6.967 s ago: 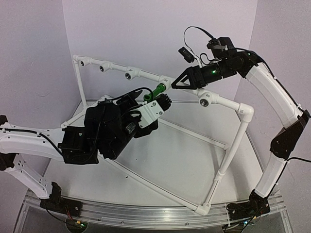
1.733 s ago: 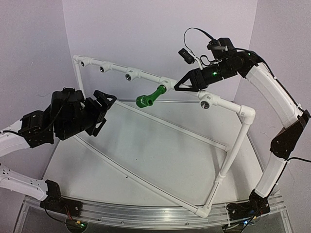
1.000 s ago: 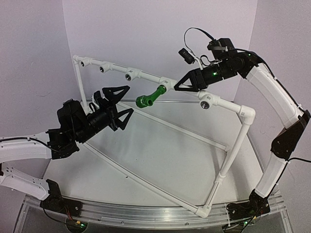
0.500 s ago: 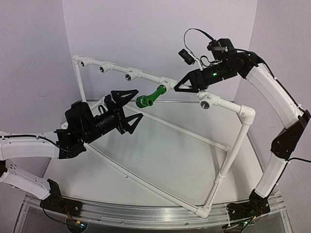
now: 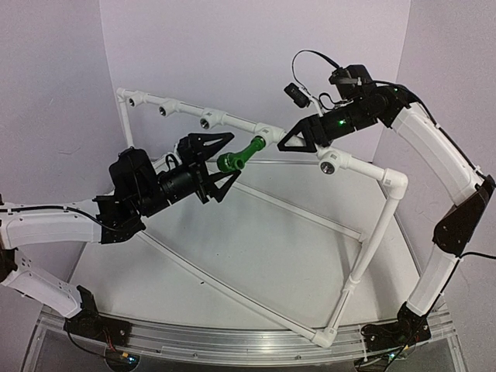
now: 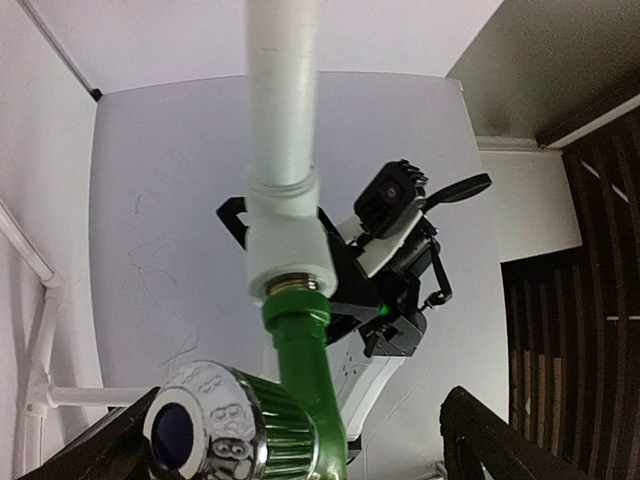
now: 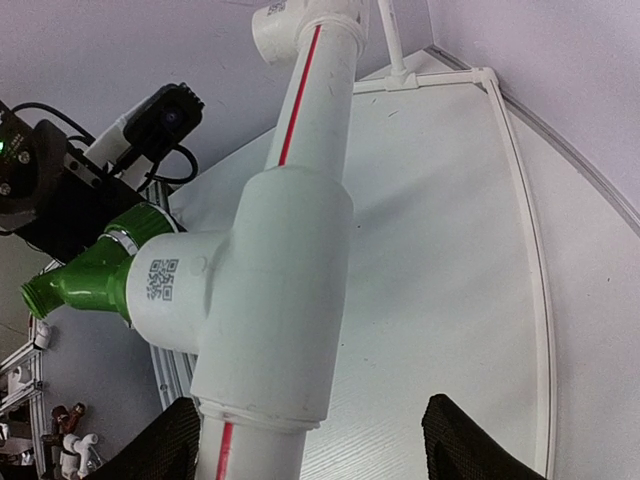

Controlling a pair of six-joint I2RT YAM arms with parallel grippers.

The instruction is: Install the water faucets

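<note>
The bright-green faucet (image 5: 242, 153) is screwed into a white tee (image 5: 267, 135) on the raised pipe and points down-left, with its silver ribbed end (image 6: 196, 432) nearest the left wrist camera. My left gripper (image 5: 224, 164) is open, one finger on each side of the faucet's free end, and is not closed on it. In the left wrist view the green body (image 6: 305, 375) hangs from the tee (image 6: 285, 245) between those fingers. My right gripper (image 5: 291, 139) is open and straddles the pipe just right of that tee (image 7: 270, 290). The faucet's stub (image 7: 88, 278) shows there too.
The white pipe frame (image 5: 364, 248) stands on the table. Its top rail carries more tees with dark holes (image 5: 164, 108) (image 5: 206, 121) (image 5: 327, 162). An elbow (image 5: 392, 179) is at the right corner. Walls close in behind and at both sides.
My left arm has turned its gripper over, and its open fingers now flank the faucet's end. The faucet stays in the tee. The right arm has barely moved.
</note>
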